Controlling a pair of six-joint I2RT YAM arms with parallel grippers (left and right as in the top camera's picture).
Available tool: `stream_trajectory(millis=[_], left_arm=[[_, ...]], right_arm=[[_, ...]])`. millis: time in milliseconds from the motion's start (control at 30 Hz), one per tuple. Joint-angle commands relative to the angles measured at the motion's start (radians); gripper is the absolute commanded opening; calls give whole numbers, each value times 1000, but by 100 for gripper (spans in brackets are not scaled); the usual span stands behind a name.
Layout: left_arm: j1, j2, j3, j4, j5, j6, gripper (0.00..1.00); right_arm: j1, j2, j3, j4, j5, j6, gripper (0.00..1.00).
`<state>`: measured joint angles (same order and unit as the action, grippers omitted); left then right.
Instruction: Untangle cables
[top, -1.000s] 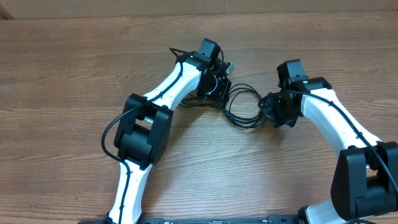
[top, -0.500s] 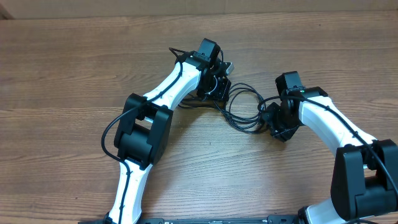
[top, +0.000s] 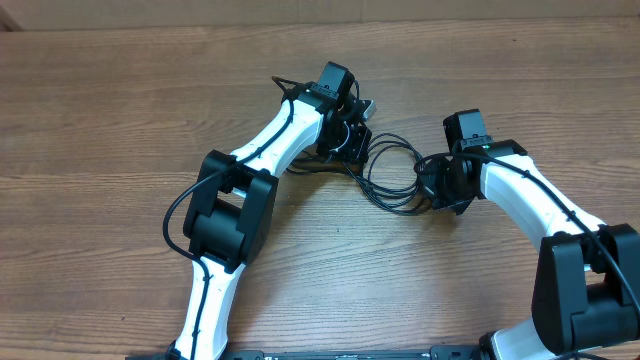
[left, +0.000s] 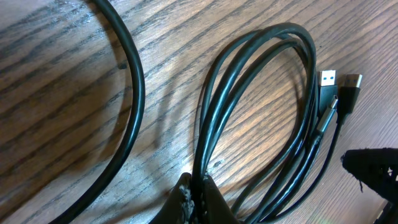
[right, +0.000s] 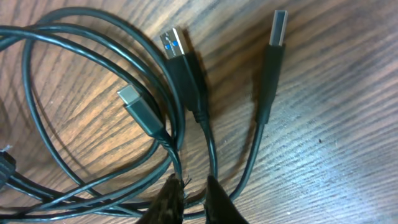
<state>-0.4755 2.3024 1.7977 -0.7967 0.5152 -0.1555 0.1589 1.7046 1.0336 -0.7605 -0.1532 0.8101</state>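
my left jaws are clenched on the cables (left: 205, 134): in my left wrist view my fingertips (left: 186, 202) meet at the bottom edge with several thin black strands pinched between them. from there the strands rise together and open into a long narrow loop lying flat on the wooden surface (top: 120, 120). at the far right of that loop three connectors lie close together, a blue-tongued plug (left: 327, 79) and two small metal plugs (left: 352, 83), near the dark shape of my right arm's tip (left: 376, 171). a thicker black cord (left: 135, 93) curves down the left of this view, apart from the loop; i cannot tell what it belongs to. my right jaws are drawn in on the same tangle: in the right wrist view my two fingertips (right: 165, 202) sit at the bottom edge with two strands running down between them. just above them the blue-tongued plug (right: 174, 37) and a small metal plug (right: 134, 99) lie over the coiled strands, and a third, black plug with a metal tip lies to the right, its cord bending back toward my fingers. from overhead, the coil lies on the surface between my two wrists, near the middle and toward the far edge.
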Motion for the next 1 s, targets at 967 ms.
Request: stream_trajectory(millis=[967], left_arm=[[4,16,15,1,-3,-10,4]], right_arm=[[-7,115,-2,98,-27,3,4]])
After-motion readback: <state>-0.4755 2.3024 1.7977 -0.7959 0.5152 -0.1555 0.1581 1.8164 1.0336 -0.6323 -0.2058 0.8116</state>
